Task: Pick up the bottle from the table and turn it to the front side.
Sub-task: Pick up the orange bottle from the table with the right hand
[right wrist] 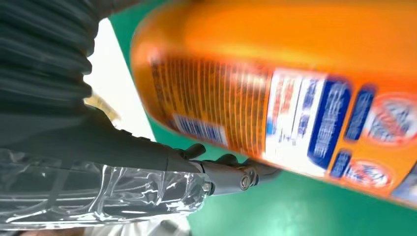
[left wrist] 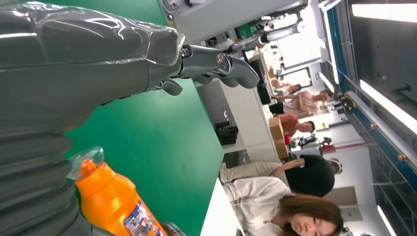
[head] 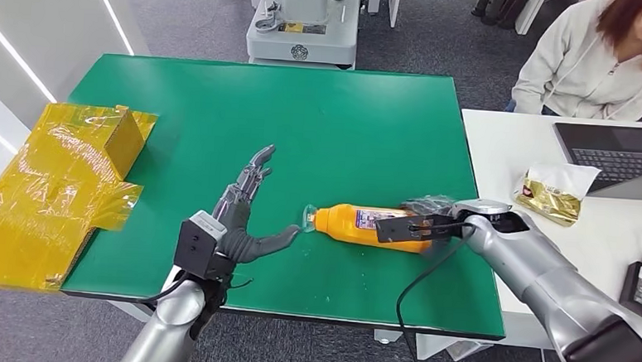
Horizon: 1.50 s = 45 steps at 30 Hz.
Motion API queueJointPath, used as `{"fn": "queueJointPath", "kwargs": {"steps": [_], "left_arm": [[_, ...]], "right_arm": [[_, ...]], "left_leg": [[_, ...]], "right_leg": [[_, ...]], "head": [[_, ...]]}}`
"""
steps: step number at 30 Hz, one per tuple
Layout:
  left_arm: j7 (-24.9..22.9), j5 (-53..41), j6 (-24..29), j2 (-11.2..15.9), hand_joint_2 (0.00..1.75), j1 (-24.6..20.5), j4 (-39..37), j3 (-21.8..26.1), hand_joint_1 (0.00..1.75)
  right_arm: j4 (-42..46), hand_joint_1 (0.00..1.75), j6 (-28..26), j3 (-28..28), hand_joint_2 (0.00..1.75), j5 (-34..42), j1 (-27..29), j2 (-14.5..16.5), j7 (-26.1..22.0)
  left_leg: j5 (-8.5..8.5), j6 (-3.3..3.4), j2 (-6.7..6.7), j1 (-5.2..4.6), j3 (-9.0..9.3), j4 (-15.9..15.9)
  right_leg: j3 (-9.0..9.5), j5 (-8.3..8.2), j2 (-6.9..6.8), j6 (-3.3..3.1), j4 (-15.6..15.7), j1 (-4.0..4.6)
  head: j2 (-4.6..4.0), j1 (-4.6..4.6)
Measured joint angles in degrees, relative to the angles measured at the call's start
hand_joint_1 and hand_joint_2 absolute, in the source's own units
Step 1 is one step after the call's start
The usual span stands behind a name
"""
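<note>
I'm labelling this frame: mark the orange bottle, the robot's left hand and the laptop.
orange bottle [head: 357,224]: head view, on its orange body near the neck.
left hand [head: 245,218]: head view, middle of the hand.
laptop [head: 622,155]: head view, on its keyboard.

Bottle base is hidden under the right hand; label text is blurred in right wrist view. Bottle is cut by the frame edge in left wrist view.
</note>
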State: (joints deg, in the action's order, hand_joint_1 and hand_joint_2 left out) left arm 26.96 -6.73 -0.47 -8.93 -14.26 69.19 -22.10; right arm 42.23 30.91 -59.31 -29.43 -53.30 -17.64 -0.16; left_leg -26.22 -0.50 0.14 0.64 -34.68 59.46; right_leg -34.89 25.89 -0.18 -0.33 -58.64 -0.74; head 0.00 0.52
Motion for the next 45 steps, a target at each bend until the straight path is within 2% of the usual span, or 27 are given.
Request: {"fn": "queueJointPath", "kwargs": {"steps": [3, 7, 10, 12, 16, 19, 24, 29, 34, 38, 45], "left_arm": [[0.3, 0.2, 0.6, 0.3, 1.75, 0.2, -0.3, 0.0, 0.0], [1.0, 0.3, 1.0, 0.7, 1.75, 0.6, -0.5, 0.0, 0.0], [1.3, 0.2, 1.1, 0.9, 1.75, 0.9, -0.6, 0.0, 0.0], [1.4, 0.0, 1.1, 1.0, 1.75, 1.0, -0.7, 0.0, 0.0], [1.7, -0.2, 1.1, 1.2, 1.75, 1.0, -0.7, 0.0, 0.0], [1.9, -0.3, 1.0, 1.2, 1.75, 1.0, -0.7, 0.0, 0.0], [1.9, -1.1, 1.8, 1.4, 1.75, 2.1, -0.3, 0.1, 0.0], [1.9, -1.4, 2.2, 1.7, 1.75, 3.5, 0.6, 0.2, 0.0], [1.8, -2.3, 2.7, 1.9, 1.75, 4.9, 2.6, 0.3, 0.0], [1.1, -2.8, 2.7, 2.3, 1.75, 5.6, 3.8, 0.5, 0.0], [-0.1, -1.1, 0.4, 3.4, 1.75, 5.6, 3.9, 1.6, 0.0]], "right_arm": [[1.4, 1.75, -3.7, -3.6, 1.75, 0.0, -0.5, -1.1, 0.1], [2.2, 1.5, -8.3, -6.4, 1.75, 0.8, -0.3, -2.1, -0.1], [2.0, 1.46, -11.8, -7.7, 1.75, 1.7, 0.2, -2.5, -0.8], [1.5, 1.51, -14.3, -8.2, 1.75, 2.4, 0.8, -2.7, -1.4], [0.3, 1.74, -17.9, -8.4, 1.75, 3.2, 2.2, -2.7, -2.2], [-0.3, 1.75, -20.7, -8.1, 1.75, 4.4, 3.6, -2.6, -3.2], [1.8, 1.75, -27.5, -2.5, 1.75, 12.4, 9.6, -2.5, -8.9], [8.1, 1.75, -29.3, 6.5, 1.75, 19.3, 17.7, -1.6, -13.3], [15.5, 1.75, -31.5, 13.7, 1.75, 20.5, 25.2, 0.1, -15.2], [19.8, 1.75, -32.8, 16.9, 1.75, 19.5, 30.2, 1.2, -15.9], [21.5, 1.75, -32.9, 20.6, 1.75, 18.7, 33.7, 5.2, -17.0]], "left_leg": [[0.0, 0.0, -0.01, 0.0, 0.0, 0.0], [0.0, 0.0, -0.02, 0.0, -0.01, 0.0], [0.0, 0.0, 0.01, 0.0, 0.01, 0.0], [0.0, 0.0, 0.01, 0.0, 0.03, 0.0], [-0.02, 0.02, 0.04, 0.01, 0.24, 0.0], [-0.05, 0.04, 0.03, 0.02, 0.51, 0.0], [-0.09, 0.05, 0.04, 0.02, 0.68, -0.1], [-0.07, 0.05, 0.0, 0.02, 0.57, -0.1], [-0.05, 0.05, -0.14, 0.03, 0.39, -0.1], [-0.09, 0.03, -0.14, 0.02, 0.26, -0.1], [-0.09, 0.04, -0.1, 0.02, 0.22, -0.1]], "right_leg": [[0.0, 0.0, 0.0, 0.0, 0.0, 0.01], [0.0, 0.01, -0.02, 0.0, 0.0, 0.01], [0.01, 0.01, 0.01, 0.0, 0.0, 0.01], [0.03, 0.0, 0.01, 0.0, 0.0, 0.01], [0.23, 0.01, 0.02, 0.0, 0.1, 0.02], [0.52, 0.05, 0.02, 0.02, 0.1, 0.03], [0.73, 0.07, 0.01, 0.03, 0.1, 0.04], [0.63, 0.06, -0.03, 0.01, 0.0, 0.03], [0.48, 0.11, -0.18, 0.01, 0.0, 0.05], [0.37, 0.16, -0.18, 0.04, 0.0, 0.04], [0.3, 0.16, -0.16, 0.04, 0.0, 0.04]], "head": [[0.0, 0.0], [0.0, 0.0], [0.0, 0.01], [0.0, 0.01], [0.0, 0.0], [0.0, 0.0], [0.0, 0.02], [0.0, -0.01], [0.0, 0.01], [0.0, 0.0], [0.0, 0.0]]}}
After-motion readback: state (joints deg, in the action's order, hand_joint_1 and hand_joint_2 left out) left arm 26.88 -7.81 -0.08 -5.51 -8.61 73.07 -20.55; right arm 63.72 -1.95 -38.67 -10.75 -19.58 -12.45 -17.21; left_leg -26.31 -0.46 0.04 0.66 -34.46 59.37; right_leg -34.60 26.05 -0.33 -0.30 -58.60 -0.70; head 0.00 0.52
